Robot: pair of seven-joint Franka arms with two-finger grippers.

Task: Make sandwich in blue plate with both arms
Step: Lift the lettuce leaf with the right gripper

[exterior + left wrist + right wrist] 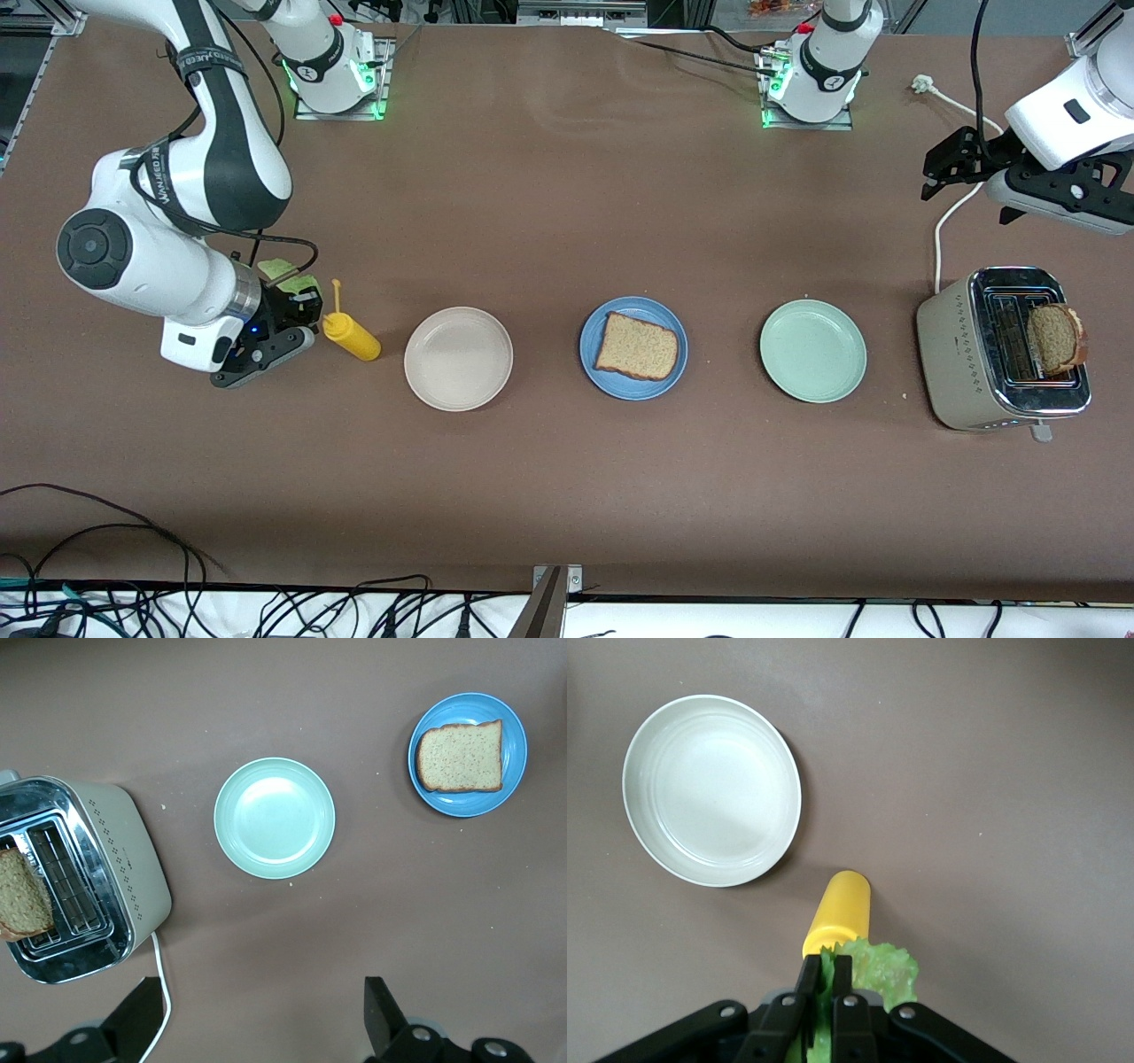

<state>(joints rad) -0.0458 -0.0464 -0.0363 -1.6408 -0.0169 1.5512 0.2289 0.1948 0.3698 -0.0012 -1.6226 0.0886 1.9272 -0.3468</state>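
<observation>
Three plates line the brown worktop (pixel 567 496): an off-white plate (pixel 458 358) toward the right arm's end, the blue plate (pixel 633 347) in the middle carrying one bread slice (pixel 637 346), and a mint-green plate (pixel 812 350) toward the left arm's end. A second bread slice (pixel 1056 338) stands in one toaster (pixel 1001 350). One yellow squeeze bottle (pixel 351 335) lies beside the off-white plate. Above it, the right gripper (pixel 824 979) has its jaws pressed on one green lettuce leaf (pixel 877 970). The left gripper (pixel 939 168) waits, jaws spread, over the worktop above the toaster's white cord (pixel 941 232).
</observation>
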